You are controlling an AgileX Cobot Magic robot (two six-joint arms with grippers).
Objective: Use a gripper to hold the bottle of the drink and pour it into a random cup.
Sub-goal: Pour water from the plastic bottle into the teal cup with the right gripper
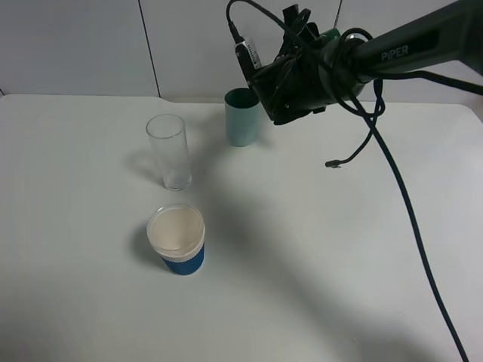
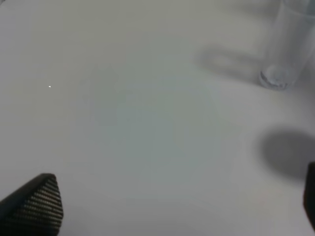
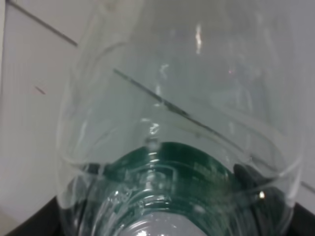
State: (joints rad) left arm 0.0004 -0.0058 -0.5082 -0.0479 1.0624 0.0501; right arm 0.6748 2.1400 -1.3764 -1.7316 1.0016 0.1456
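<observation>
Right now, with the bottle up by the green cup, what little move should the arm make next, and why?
Probably turn the bottle back upright, away from the teal cup: the right gripper is shut on it just above and beside the cup's rim, and no stream shows.

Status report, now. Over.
Right pincer shut on bottle, tipped toward teal cup. Left pincer open, empty. Glass stands apart; nothing blocking.
</observation>
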